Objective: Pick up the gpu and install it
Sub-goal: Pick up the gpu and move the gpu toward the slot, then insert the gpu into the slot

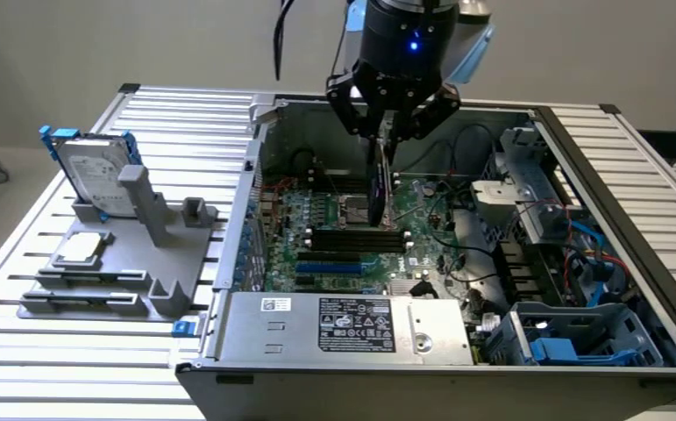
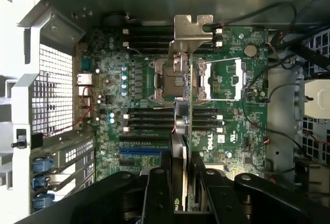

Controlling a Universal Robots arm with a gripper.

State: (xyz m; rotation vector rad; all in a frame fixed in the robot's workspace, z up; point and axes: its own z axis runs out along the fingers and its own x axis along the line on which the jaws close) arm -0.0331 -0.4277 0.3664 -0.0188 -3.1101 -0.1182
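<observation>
Looking over the slatted table (image 1: 33, 351), I see the open computer case (image 1: 256, 329) with its green motherboard (image 1: 314, 224) facing up. On the exterior view's left stands a gray fixture (image 1: 138, 263) holding a hard drive (image 1: 86, 171) upright. Above the board, the gripper (image 1: 387, 132) has its jaws pinching the gpu (image 1: 381, 180), which hangs edge-down over the middle of the motherboard. In my wrist view its silvery bracket (image 2: 192, 33) points away from the fingers (image 2: 157, 193).

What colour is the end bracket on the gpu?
Silvery bare metal. The end bracket of the held gpu shows best in the wrist view.
</observation>
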